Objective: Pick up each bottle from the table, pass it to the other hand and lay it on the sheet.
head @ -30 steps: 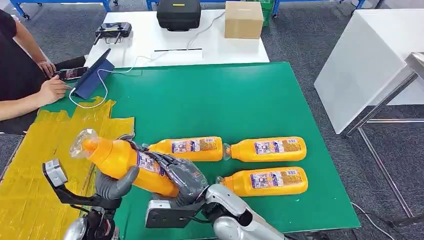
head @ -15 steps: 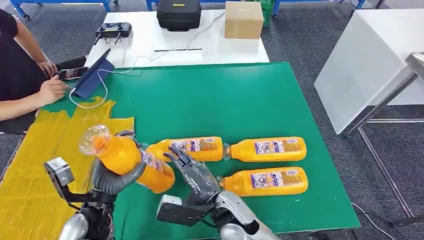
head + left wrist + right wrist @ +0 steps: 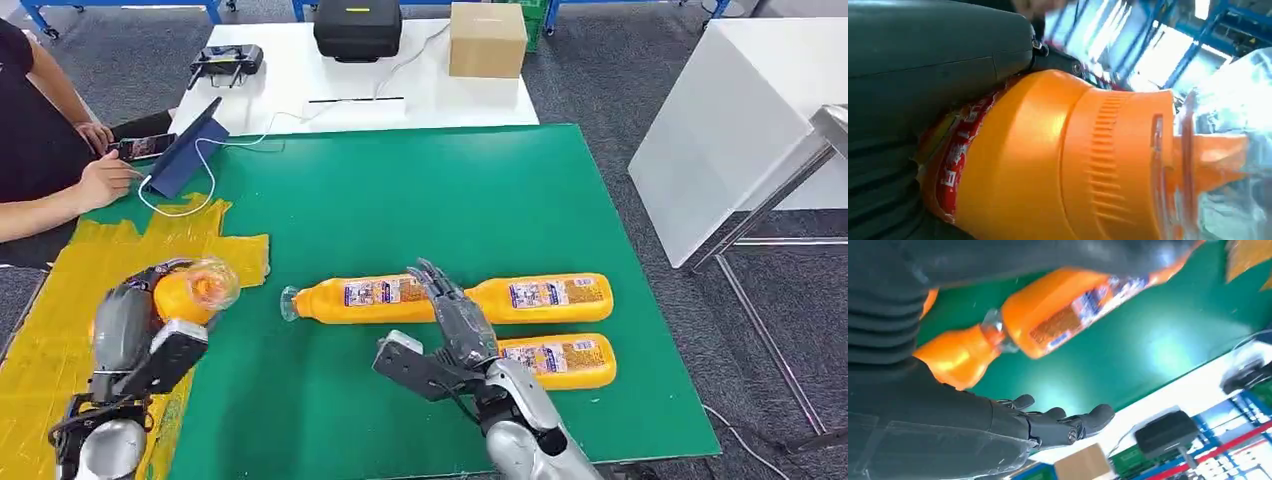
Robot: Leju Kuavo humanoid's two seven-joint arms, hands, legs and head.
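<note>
Bottle (image 3: pixel 190 291) in left hand (image 3: pixel 125 322), over sheet (image 3: pixel 60 340) edge.

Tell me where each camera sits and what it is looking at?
Head view: high on the robot, looking down at the green table; both arms show, the left hand holding an orange bottle, the right hand open.
Left wrist view: behind the left hand, close on that bottle.
Right wrist view: behind the right hand, above lying bottles.
Head and left wrist views share the held bottle.

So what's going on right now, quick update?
Left hand holds a bottle over the yellow sheet. Right hand open above three bottles on the table. Nothing in the way.
</note>
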